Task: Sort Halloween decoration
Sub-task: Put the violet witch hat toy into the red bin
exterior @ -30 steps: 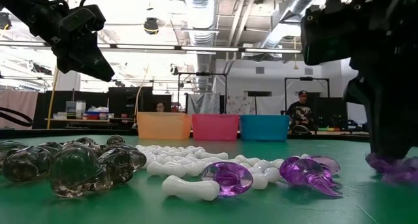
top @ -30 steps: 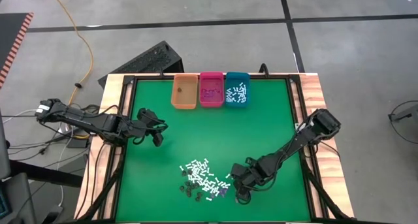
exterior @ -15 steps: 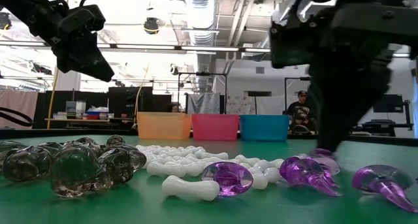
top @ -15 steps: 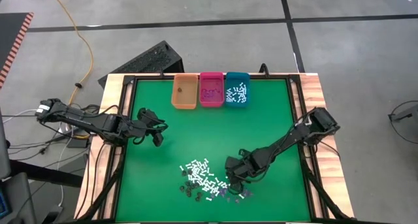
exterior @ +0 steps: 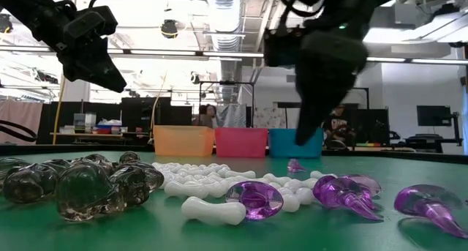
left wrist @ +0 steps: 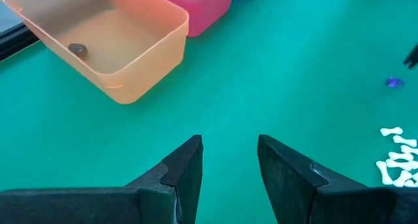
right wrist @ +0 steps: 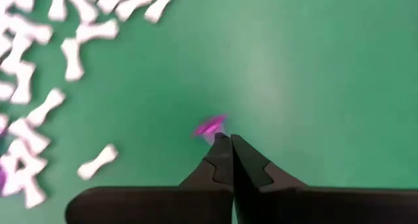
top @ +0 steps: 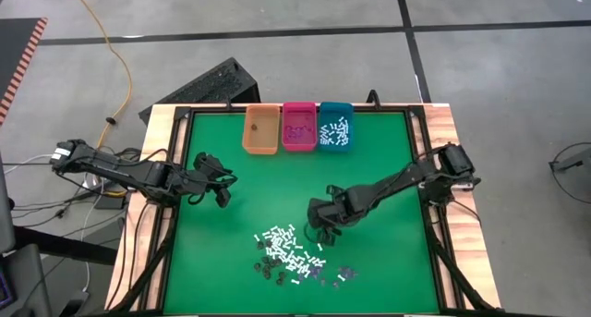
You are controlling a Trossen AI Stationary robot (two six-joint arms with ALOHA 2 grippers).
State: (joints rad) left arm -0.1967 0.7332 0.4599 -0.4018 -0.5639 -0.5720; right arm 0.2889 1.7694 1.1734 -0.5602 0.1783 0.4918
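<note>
Where the green mat [top: 369,178] runs nearest the low cam, the Halloween decoration pile [top: 288,257] lies loose: dark see-through bits [exterior: 80,181] on one side, white bone sticks [exterior: 208,185] in the middle, purple bits [exterior: 344,192] on the other side, a couple more purple ones [top: 343,276] just apart from the heap. Right gripper [top: 319,232] hangs just beyond the pile w/ fingers pressed together; right wrist cam shows the tips [right wrist: 225,152] meeting, w/ one small purple piece [right wrist: 210,127] at or just past them, blurred, so can't tell if it's pinched or free. Low cam shows the same sort of purple bit [exterior: 295,165] right at mat level under that gripper. Left gripper [top: 222,189] waits further back near the mat's left side, well apart from the pile, fingers [left wrist: 183,168] spread w/ a clear gap and nothing between. At the far edge sit three bins side by side: orange bin [top: 260,130] w/ one dark bit [left wrist: 78,49], pink bin [top: 298,126] w/ purple bits, teal bin [top: 334,126] w/ white sticks. Beyond the table, a person [exterior: 207,116] sits in the room
</note>
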